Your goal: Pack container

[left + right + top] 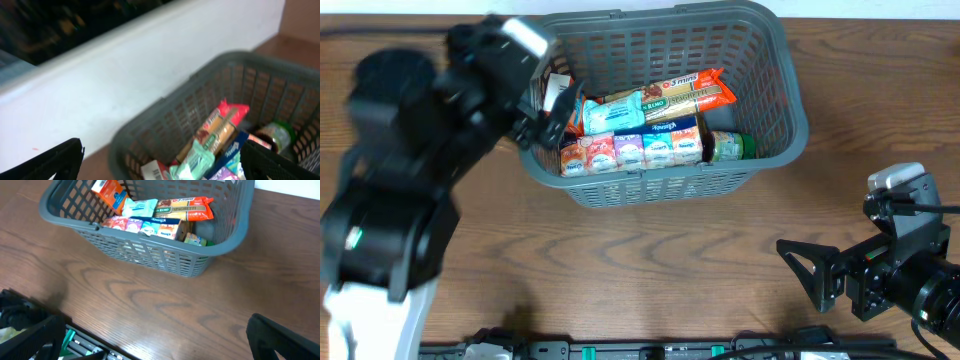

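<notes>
Overhead, container: the container [660, 187] sits at 12 o'clock on the table [650, 270]. It is a dark grey rectangular basket with slotted walls and a thick rim.
Overhead, contents: a pasta packet [695, 92] lies toward 1 o'clock inside. A row of small cartons [630, 150] lines the 6 o'clock wall, and a jar [732, 146] lies at 4 o'clock.
Overhead, left gripper: the left gripper [548, 108] hangs over the basket's 9 o'clock rim.
Overhead, right gripper: the right gripper [807, 275] is at 4 o'clock on the table, well apart from the basket, with its fingers spread.
Left wrist, gripper state: the two dark fingers sit at 7 and 5 o'clock, wide apart with nothing clamped between them. The basket interior lies below them.
Left wrist, look: the lattice wall curves round the packets and the green-lidded jar.
Right wrist, position: the basket is at 12 o'clock, standing level on the wood. The fingers at the lower corners are apart and empty.
Handling, judged: the plastic looks stiff yet slightly flexible. The basket is probably light in itself but weighted by its load, and the jar may roll.
Hold, judged: the thick rim or a slot in the wall looks the surest place to grip.
</notes>
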